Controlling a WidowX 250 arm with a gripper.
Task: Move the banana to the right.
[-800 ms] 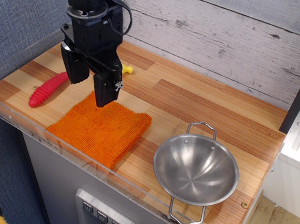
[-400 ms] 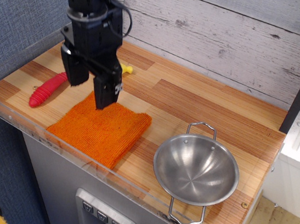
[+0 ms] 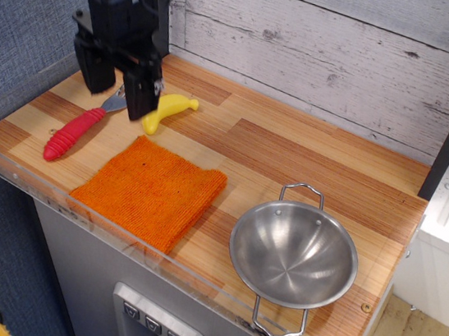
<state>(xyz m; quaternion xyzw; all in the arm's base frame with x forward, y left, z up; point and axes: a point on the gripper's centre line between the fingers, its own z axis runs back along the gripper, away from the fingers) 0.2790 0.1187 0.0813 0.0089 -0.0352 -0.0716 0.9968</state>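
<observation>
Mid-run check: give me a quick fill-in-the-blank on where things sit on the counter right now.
1. The banana lies on the bare wood behind the orange ____.
2. The gripper hangs beside the banana with its jaws ____.
3. The fork has a ____ handle.
4. The steel bowl holds ____.

Missing words: cloth; open; red; nothing

Black hand (image 3: pixel 118 92); bright yellow banana (image 3: pixel 168 112) right beside it, red-handled fork (image 3: pixel 76 131) just below. Orange cloth (image 3: pixel 151 191), silver bowl (image 3: pixel 293 255), striped wood counter (image 3: pixel 307 166).
</observation>
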